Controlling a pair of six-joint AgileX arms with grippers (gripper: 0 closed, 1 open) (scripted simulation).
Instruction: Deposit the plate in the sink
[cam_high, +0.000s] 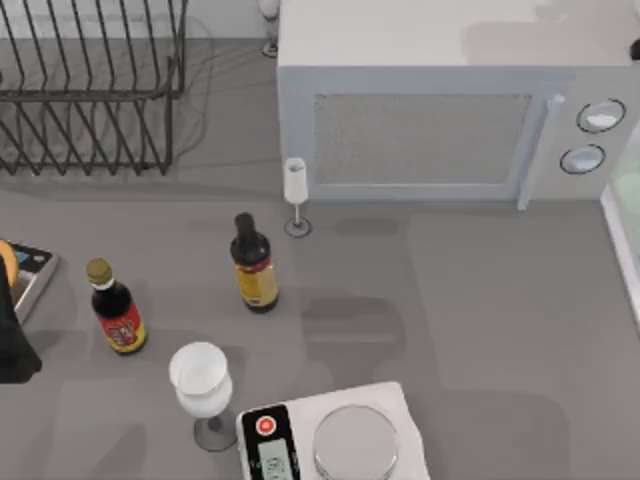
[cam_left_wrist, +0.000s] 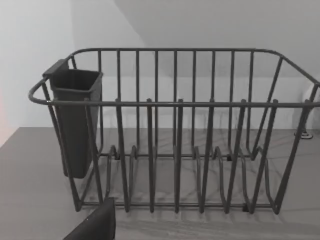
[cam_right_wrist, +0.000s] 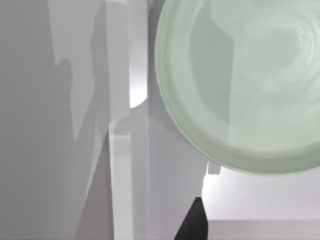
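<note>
The pale mint-green plate (cam_right_wrist: 240, 85) shows large in the right wrist view, face up, just past the sink's straight white rim (cam_right_wrist: 136, 165) and over the lighter basin (cam_right_wrist: 265, 197). A dark part of my right gripper (cam_right_wrist: 194, 225) stands near the plate's edge without touching it; I cannot tell whether the plate rests on the basin floor. From above, the sink rim (cam_high: 620, 250) runs along the table's right edge with a pale green patch (cam_high: 632, 190) beyond it. My left arm (cam_high: 10, 345) sits at the far left edge.
A black wire dish rack (cam_high: 90, 90) with a dark cutlery cup (cam_left_wrist: 75, 120) stands at the back left. A white microwave (cam_high: 450, 110) fills the back. Two dark bottles (cam_high: 253, 265) (cam_high: 115, 308), three wine glasses (cam_high: 203, 385) (cam_high: 296, 195) and a kitchen scale (cam_high: 340, 440) stand on the grey counter.
</note>
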